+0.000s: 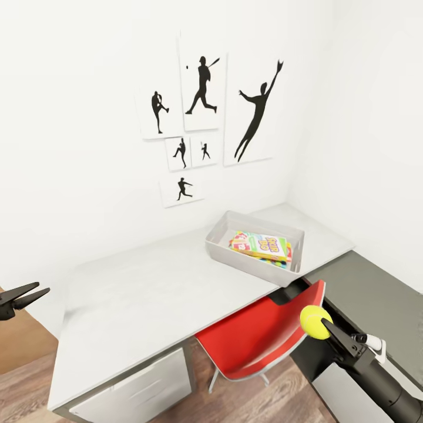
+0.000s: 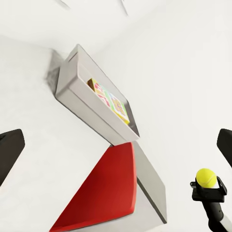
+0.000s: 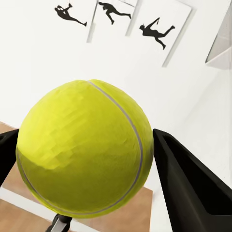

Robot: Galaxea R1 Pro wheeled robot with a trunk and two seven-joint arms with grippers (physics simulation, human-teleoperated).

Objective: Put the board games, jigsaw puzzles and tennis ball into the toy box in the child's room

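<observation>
My right fingers (image 1: 322,324) grip the small yellow-green tennis ball (image 1: 315,321), pinched between both black tips and held in the air above the red moulded plastic chair (image 1: 258,338) tucked under the long pale grey-white counter (image 1: 147,294). From my right wrist the ball (image 3: 84,150) takes up most of the picture, a white seam curving over it, with a dark finger (image 3: 191,181) pressed against one flank and the other finger cut off at the edge.

The shallow light-grey plastic toy box (image 1: 254,246) sits on the counter's far right end, near the wall corner. Inside it lies a stack of flat colourful printed boxes (image 1: 261,245); the top one has a green border and big lettering, but how many lie beneath I cannot make out (only thin edges peek out).

My left fingers (image 1: 20,295) hang off the counter's left end, spread apart with nothing between them; only their tips enter the head view. From the left wrist the toy box (image 2: 87,104) appears tilted, its contents mostly screened by the near wall.

Black athlete silhouette pictures (image 1: 202,94) hang on the white wall above the counter.
</observation>
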